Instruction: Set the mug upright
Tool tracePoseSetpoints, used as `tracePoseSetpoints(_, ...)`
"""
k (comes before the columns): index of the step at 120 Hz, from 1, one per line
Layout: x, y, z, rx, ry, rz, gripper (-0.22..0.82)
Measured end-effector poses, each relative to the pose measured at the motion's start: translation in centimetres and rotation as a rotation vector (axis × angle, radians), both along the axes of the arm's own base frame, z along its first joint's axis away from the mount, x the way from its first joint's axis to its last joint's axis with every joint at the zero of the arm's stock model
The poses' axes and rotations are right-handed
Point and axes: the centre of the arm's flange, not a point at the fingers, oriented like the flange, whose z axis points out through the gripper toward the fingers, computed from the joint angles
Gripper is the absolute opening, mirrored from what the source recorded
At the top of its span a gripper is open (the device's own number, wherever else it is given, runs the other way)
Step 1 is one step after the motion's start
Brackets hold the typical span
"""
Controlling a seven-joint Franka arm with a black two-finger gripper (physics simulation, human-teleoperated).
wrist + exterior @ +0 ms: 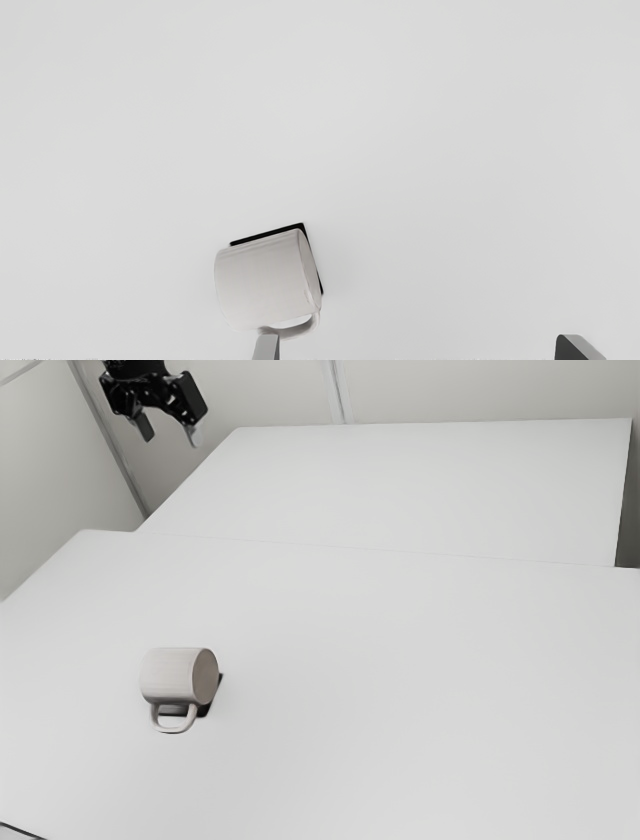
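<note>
Mug [168, 675] lies on its side on the white table [400, 710], lower left of the frame in the exterior view. Not upright. Wall is plain pale grey w/ faint fine lines; they don't read as writing. Its round end [206, 677] faces the exterior view's right; can't tell if that's mouth or base. Handle [173, 729] points to the bottom of the frame, approx. level w/ the table. Black patch [206, 710] sits right by the mug, peeking out past the round end & behind the handle; shadow or flat thing, can't tell.

Gripper [170, 438] is black, upper left of the frame, well apart from the mug. Fingers [266, 347] stand wide open, nothing btwn them. In the wrist view one fingertip overlaps the handle's edge, but that's line of sight, no contact; the black patch shows along the mug's side facing away from the fingers & along the round end.

Farther out: 2nd white top [430, 480] behind the table, upper middle to upper right. Pale wall [50, 480] at upper left, back wall [280, 390] w/ a vert. seam [337, 390] nr top centre. Thin dark line [20, 831] in the lower left corner, ID unclear.
</note>
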Motion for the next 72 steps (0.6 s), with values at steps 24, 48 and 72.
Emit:
tracePoseSetpoints(24, -0.1, 0.6, -6.9, -0.023, 0.14, 0.007, 0.6)
tracePoseSetpoints(48, -0.8, 13.7, -20.5, -0.319, 0.277, 0.21, 0.6)
tracePoseSetpoints(72, -4.0, 28.5, -28.2, -0.546, 0.182, 0.429, 0.61)
